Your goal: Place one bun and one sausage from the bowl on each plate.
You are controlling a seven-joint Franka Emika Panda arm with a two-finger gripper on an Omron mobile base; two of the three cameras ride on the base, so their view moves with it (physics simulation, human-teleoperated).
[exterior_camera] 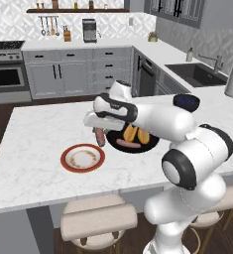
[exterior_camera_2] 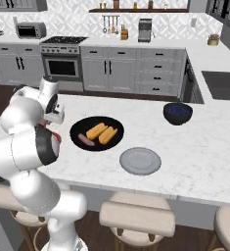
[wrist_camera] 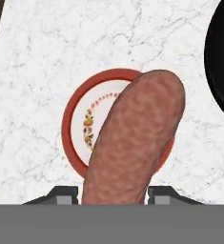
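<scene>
Hand view: jaws clamped on sausage point(wrist_camera: 135, 143), red-rimmed plate point(wrist_camera: 73, 119) partly hidden behind.

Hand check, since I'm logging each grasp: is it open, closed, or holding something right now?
Hand: closed on a sausage, held above the red-rimmed plate.

The surface point(exterior_camera: 33, 163) looks like polished white marble with thin grey veins. The sausage point(wrist_camera: 135, 143) has a mottled, slightly rough pink-brown skin, while the red-rimmed plate point(wrist_camera: 73, 119) looks like smooth glazed ceramic with a small painted pattern. The bowl point(exterior_camera_2: 77, 128) is glossy black, and the grey plate point(exterior_camera_2: 140, 161) is matt.
</scene>
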